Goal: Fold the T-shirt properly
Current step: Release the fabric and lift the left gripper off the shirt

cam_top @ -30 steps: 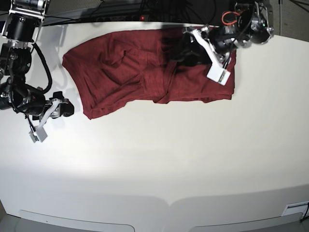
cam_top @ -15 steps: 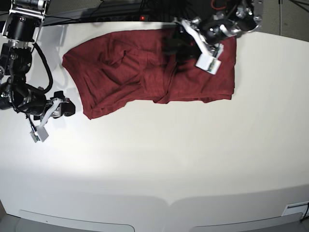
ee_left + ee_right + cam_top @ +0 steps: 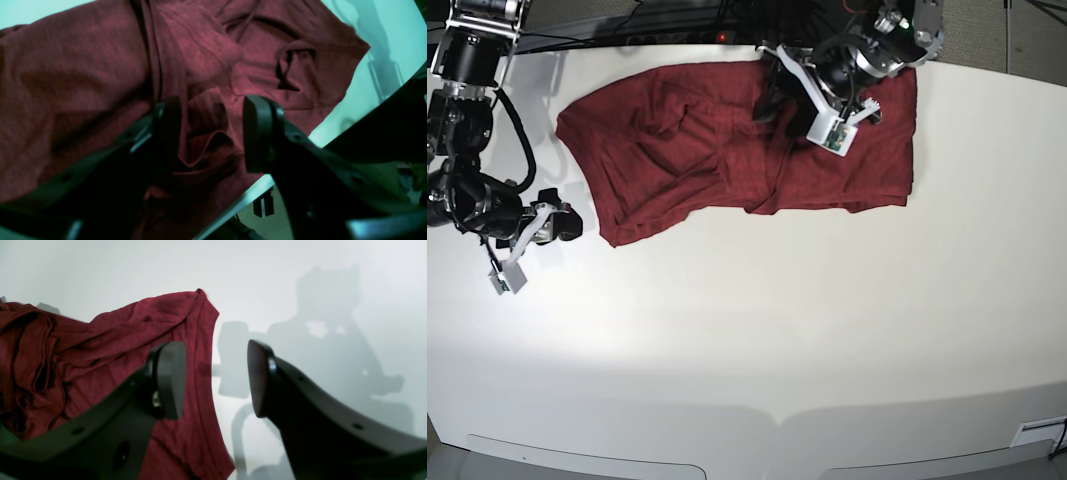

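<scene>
**Maroon shirt lying crumpled on the table, both grippers spread and holding nothing**

**Base view.** The T-shirt (image 3: 727, 150) is lying wrinkled and partly bunched across the far part of the white table (image 3: 757, 340), its cloth running from a rounded lobe at the view's left to a flatter rectangular section at the view's right. A ridge of gathered fabric is crossing the middle of the garment. The left gripper (image 3: 777, 100) is hanging over the shirt's upper middle, near the far table edge, with the arm's white link slanting above the cloth. The right gripper (image 3: 567, 222) is sitting low over bare table just beside the shirt's near-left corner, apart from the fabric.

**Left wrist view.** The left gripper (image 3: 210, 133) is showing its two dark fingers (image 3: 258, 133) standing well apart. Between and beyond them the T-shirt (image 3: 83, 83) is filling most of the frame, with a raised fold lying in the gap. Whether the fingertips are touching the cloth cannot be told. The table's edge is appearing at lower right.

**Right wrist view.** The right gripper (image 3: 215, 380) is likewise holding its fingers (image 3: 170, 380) wide apart with nothing between them. The hemmed edge of the T-shirt (image 3: 116, 350) is running behind the left-hand finger; the right-hand finger is standing over bare table (image 3: 300, 290), where the arm's shadow is falling.
</scene>
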Available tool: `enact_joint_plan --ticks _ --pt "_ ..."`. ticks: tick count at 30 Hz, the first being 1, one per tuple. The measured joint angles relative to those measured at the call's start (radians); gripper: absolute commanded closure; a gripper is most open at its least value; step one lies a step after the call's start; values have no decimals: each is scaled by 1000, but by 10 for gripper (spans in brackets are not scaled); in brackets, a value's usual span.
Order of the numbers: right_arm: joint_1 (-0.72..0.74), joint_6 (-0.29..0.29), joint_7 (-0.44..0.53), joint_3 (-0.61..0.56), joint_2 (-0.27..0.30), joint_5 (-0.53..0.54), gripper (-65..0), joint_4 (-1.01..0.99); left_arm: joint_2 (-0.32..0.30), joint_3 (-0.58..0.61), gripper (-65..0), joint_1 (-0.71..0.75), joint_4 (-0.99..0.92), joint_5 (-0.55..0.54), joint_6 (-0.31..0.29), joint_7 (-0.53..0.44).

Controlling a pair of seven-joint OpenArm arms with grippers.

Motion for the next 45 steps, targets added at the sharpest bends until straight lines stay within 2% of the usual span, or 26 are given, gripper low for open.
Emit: enact_joint_plan --ticks 2,8,15,17,19,21,24,26,29,30,33,34,37,40,42,43,45 --pt "0 0 0 0 0 0 -301 0 -1 0 -292 1 0 38 15 0" --pt "0 0 0 0 0 0 -301 0 0 0 -291 1 0 127 148 -7" --pt "0 0 0 0 0 0 -301 0 0 0 -286 47 0 118 158 -20" --pt "0 0 1 0 0 0 -301 0 -1 0 -263 63 0 70 142 -21" --pt "1 0 4 0 0 0 -301 0 -1 6 -244 77 0 27 81 -34" --pt "0 0 4 0 0 0 -301 0 -1 39 -244 87 0 23 78 -53" --pt "0 0 3 0 0 0 -301 0 -1 121 -245 84 -6 29 78 -72" --pt "0 0 3 0 0 2 -301 0 2 163 -245 79 -8 109 71 -79" --pt "0 0 3 0 0 0 -301 0 -1 173 -245 78 -8 114 66 -82" --pt "0 0 3 0 0 0 -301 0 -1 173 -244 74 -10 115 32 -83" --pt "0 0 3 0 0 3 -301 0 -2 173 -244 50 -11 69 -130 -94" --pt "0 0 3 0 0 3 -301 0 -2 176 -245 45 -11 58 -145 -96" --pt "0 0 3 0 0 3 -301 0 -2 178 -244 44 21 27 -141 -77" --pt "0 0 3 0 0 3 -301 0 -3 173 -244 44 132 15 -142 -94" --pt "0 0 3 -1 0 4 -301 0 0 163 -235 40 193 56 -58 -104" --pt "0 0 3 0 0 3 -301 0 2 151 -200 40 211 97 -5 -101" --pt "0 0 2 0 0 0 -301 0 2 119 -58 40 217 152 77 -96"
